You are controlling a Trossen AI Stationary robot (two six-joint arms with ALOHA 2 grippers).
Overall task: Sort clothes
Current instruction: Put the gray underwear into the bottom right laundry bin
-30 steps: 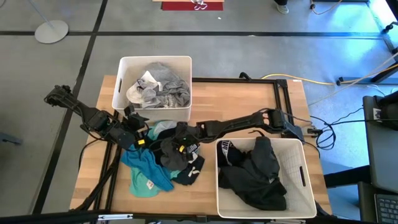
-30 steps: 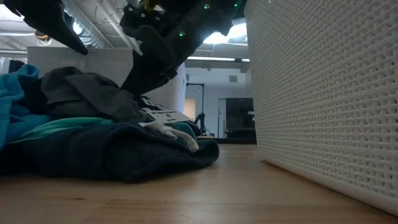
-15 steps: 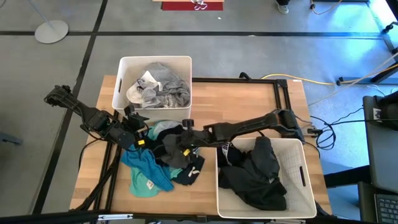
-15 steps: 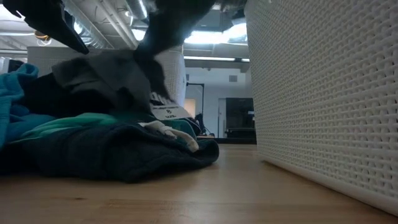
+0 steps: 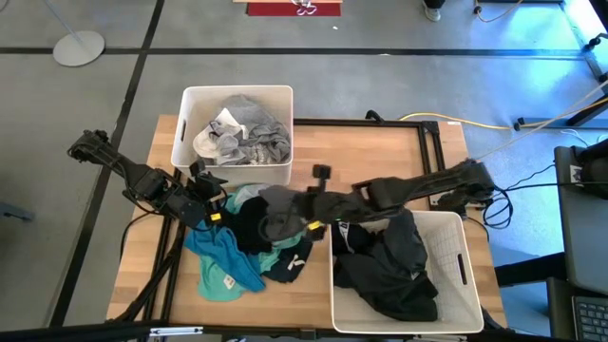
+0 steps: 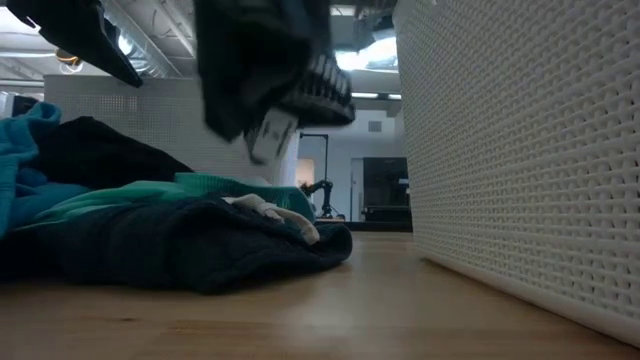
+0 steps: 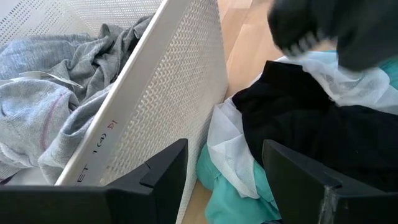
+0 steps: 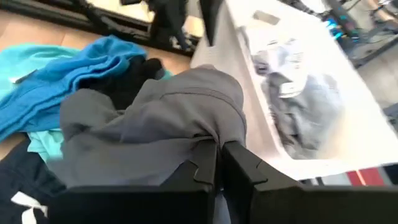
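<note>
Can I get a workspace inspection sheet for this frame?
Surface: wooden table, bare along the far right.
Job's things: clothes pile at table centre-left; grey garment lifted above it; light clothes in far bin; dark clothes in near bin.
Clutter: nothing seen.
Grippers: right hand shut on grey garment; left hand open beside the far bin, holding nothing.
Cables: yellow cable on the floor; dark cables at the table's right edge.
Surroundings: grey floor, round stand base.
</note>
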